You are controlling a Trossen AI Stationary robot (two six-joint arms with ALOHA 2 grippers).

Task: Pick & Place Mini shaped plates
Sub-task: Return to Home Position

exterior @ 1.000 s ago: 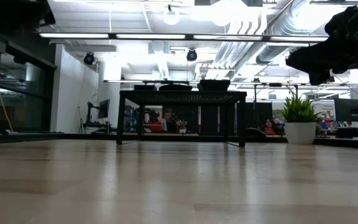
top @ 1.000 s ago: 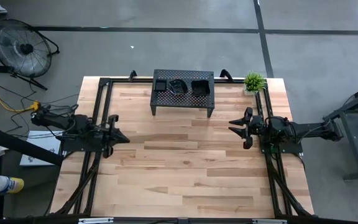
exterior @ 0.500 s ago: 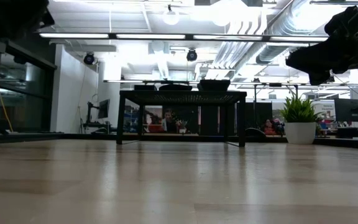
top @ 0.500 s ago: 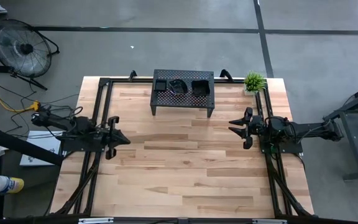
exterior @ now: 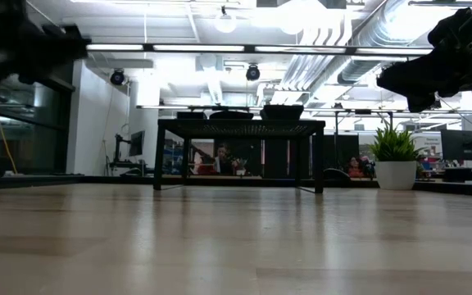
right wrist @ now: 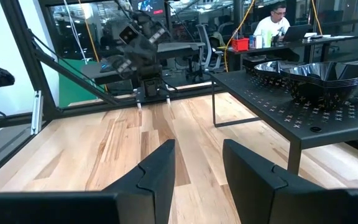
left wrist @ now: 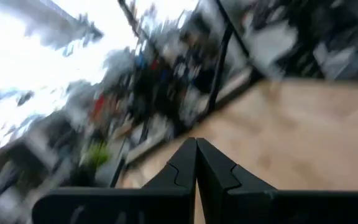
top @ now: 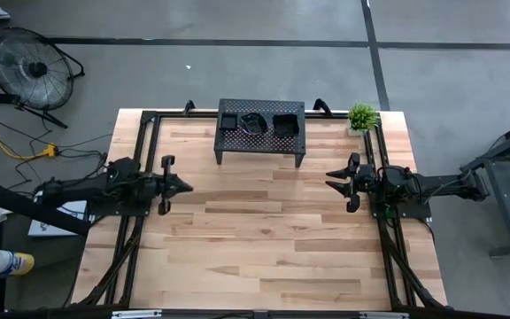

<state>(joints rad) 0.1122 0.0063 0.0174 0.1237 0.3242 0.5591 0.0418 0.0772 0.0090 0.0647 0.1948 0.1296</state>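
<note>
high: mini shaped plates (top: pixel 260 122) stacked atop rack (top: pixel 261 142); left gripper (top: pixel 184 186) front-left of rack, right gripper (top: pixel 330 183) front-right | low: plates atop rack | left wrist: jaws clenched, empty | right wrist: jaws released (nothing held) | step: likely homing; next: park arms clear of rack

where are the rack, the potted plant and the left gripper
rack (top: pixel 259 142), high view, perforated top under the plates
potted plant (top: pixel 361 115), high view, green leaves
left gripper (top: pixel 188 187), high view, tip of the shut fingers
</note>
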